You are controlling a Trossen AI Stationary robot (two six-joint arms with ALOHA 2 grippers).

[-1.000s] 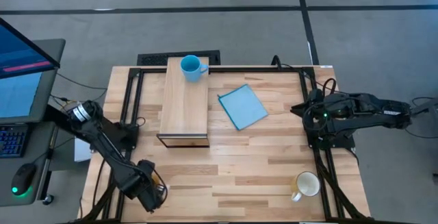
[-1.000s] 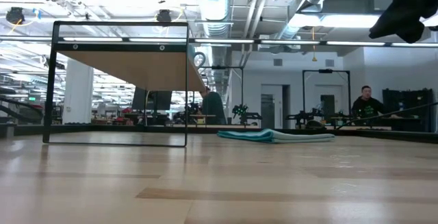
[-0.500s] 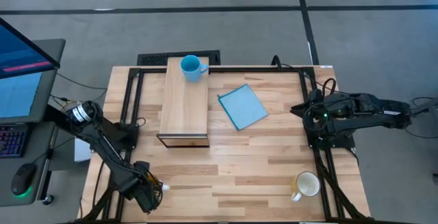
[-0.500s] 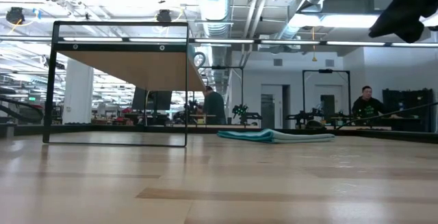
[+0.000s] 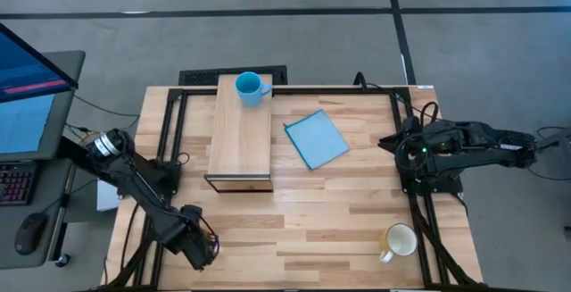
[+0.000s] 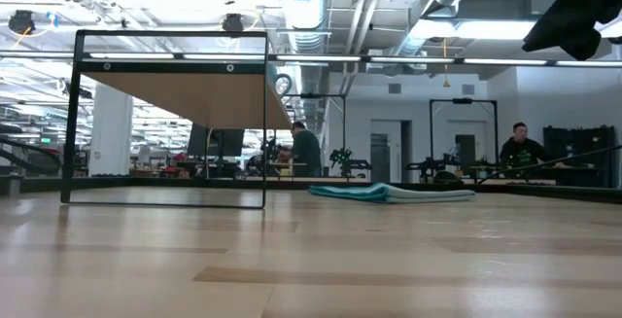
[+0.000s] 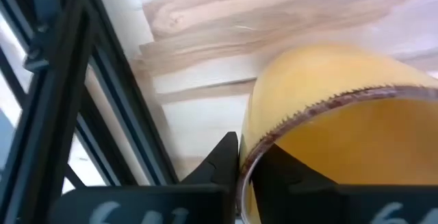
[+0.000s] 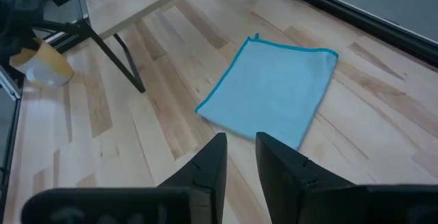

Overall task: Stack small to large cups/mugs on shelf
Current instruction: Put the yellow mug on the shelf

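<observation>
3 mugs: blue mug on shelf far end, cream mug on surface near right corner, orange mug at near left corner. 1 blue cloth. Vs 1 s ago: left tool went from apart to clamped on orange mug rim, arm shifted slightly. Right tool parked at right edge, fingers slightly apart, empty.

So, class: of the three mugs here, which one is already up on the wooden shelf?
The small light-blue mug, standing at the far end of the long light-wood shelf; the cream-white mug sits on the tabletop, the orange mug by the table's edge.
</observation>
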